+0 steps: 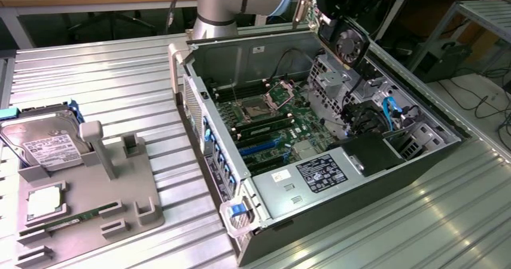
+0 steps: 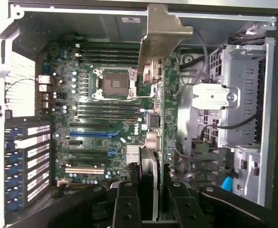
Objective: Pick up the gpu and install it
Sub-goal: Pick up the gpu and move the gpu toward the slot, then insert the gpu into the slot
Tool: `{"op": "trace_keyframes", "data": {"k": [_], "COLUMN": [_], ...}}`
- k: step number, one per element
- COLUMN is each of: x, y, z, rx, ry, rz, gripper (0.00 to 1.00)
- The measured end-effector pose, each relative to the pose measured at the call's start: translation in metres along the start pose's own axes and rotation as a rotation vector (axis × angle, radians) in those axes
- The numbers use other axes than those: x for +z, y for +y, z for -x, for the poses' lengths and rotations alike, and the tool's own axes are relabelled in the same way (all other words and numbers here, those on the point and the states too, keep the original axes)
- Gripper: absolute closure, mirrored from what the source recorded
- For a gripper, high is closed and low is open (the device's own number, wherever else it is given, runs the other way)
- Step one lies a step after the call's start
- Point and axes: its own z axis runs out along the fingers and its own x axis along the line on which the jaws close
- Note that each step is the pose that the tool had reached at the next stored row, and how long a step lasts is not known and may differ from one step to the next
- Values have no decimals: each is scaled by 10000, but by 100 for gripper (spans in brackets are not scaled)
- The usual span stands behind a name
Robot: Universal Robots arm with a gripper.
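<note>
My gripper [image 2: 156, 185] is shut on the gpu [image 2: 166, 109], its two black fingers [image 2: 126, 202] on either side of the card. The card is seen edge-on, with its pale metal bracket [image 2: 162, 33] at the far end. It hangs above the motherboard [image 2: 101, 114] of the open computer case [image 1: 264, 233], apart from the board. In the exterior view the gripper [image 1: 349, 3] is high over the case's far right side, with the gpu [image 1: 345, 42] and its round fan below it. Expansion slots [image 2: 89, 134] lie bare on the board.
A drive cage with cables [image 1: 383, 107] fills the case's right part in the exterior view. On the exterior view's left a grey tray [image 1: 119, 215] holds a silver hard drive [image 1: 48, 143], a processor [image 1: 44, 200] and a green memory stick [image 1: 72, 221]. The table [image 1: 119, 72] is ribbed metal.
</note>
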Motion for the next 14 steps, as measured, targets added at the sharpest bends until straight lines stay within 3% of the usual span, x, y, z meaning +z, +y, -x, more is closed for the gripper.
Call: {"op": "trace_keyframes", "data": {"k": [1, 14], "x": [11, 13], "y": [12, 12], "z": [-171, -171], "rx": [0, 1], "ry": [0, 1], "rz": [-2, -11], "gripper": [73, 73]}}
